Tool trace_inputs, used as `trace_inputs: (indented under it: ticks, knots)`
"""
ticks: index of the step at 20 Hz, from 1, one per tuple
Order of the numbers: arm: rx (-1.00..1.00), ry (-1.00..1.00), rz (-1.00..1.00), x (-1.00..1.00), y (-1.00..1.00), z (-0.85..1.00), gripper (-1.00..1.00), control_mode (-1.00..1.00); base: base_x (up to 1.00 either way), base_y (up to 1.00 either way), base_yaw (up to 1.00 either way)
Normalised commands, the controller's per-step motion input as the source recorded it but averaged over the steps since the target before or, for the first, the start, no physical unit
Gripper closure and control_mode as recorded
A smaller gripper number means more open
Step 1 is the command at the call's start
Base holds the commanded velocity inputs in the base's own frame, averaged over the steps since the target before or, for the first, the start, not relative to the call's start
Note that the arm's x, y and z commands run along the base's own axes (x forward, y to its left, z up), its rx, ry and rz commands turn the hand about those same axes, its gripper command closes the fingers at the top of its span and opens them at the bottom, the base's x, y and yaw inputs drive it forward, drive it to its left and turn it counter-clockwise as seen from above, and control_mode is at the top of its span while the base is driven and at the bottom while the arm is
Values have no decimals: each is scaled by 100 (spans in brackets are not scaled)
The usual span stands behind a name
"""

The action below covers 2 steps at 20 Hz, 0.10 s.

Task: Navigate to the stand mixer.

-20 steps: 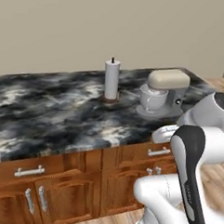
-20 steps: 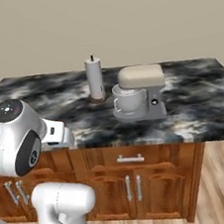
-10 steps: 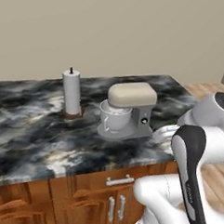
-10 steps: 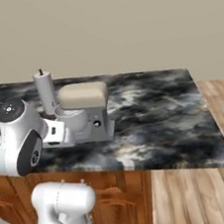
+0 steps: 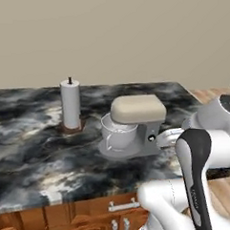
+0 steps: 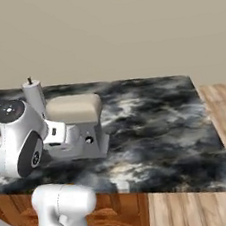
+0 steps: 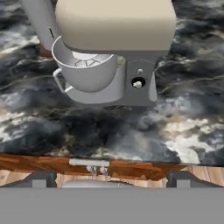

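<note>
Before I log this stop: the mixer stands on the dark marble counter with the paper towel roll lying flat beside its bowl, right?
Not quite. The paper towel roll stands upright on its holder, as the left base view shows. The mixer does stand on the dark marble counter, roll beside its bowl.

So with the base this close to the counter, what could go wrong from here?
The stand mixer sits near the front edge of the counter, right in front of the arm; a further drive forward might swing the arm into it. The paper-towel roll stands upright just beside the mixer, so a knock could topple it too. The base might also bump the cabinet doors under the counter.
</note>
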Motion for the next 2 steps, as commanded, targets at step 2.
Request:
trace_inputs:
  ticks: [2]
  knots:
    - [0, 0, 0, 0, 0, 0, -100, 100, -6, 18, 1]
